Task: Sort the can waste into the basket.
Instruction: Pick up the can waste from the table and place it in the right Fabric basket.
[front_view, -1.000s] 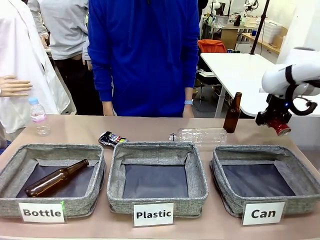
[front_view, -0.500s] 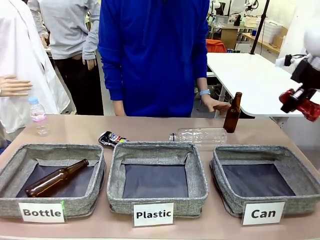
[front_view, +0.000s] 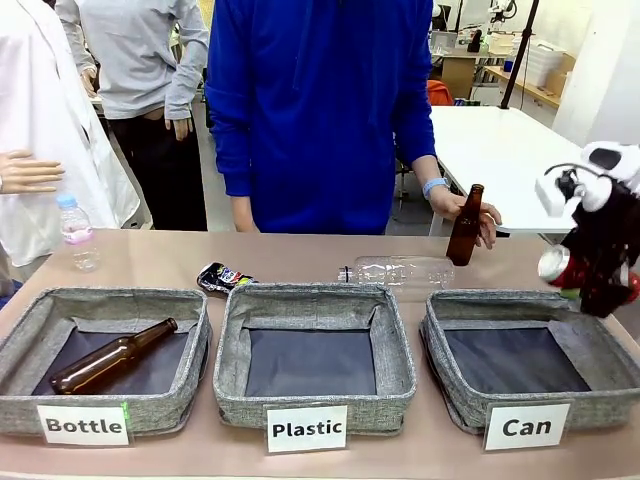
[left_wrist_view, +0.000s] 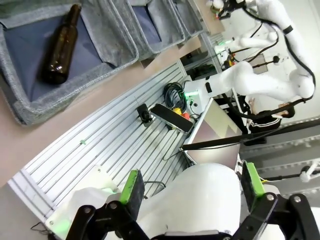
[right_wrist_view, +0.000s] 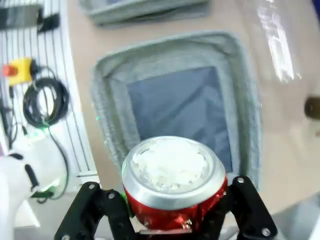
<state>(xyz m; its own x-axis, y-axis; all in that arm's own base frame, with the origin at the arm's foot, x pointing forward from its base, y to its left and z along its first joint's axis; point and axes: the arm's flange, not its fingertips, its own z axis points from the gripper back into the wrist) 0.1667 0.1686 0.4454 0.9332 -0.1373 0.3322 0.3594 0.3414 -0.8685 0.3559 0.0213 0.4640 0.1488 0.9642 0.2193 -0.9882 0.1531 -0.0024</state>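
now pinching red can (front_view: 556, 266) with right jaws, above far rim of can-labelled basket (front_view: 455, 400); left jaws spread wide; flattened black can (front_view: 222, 277) on table (front_view: 150, 262), well apart.

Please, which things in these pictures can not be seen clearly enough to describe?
- The red can: front view, the right gripper covers its body; its print is hidden.
- The flattened black can: front view, print too small to read.
- A dark object: right wrist view, blurred and cut off by the picture edge.
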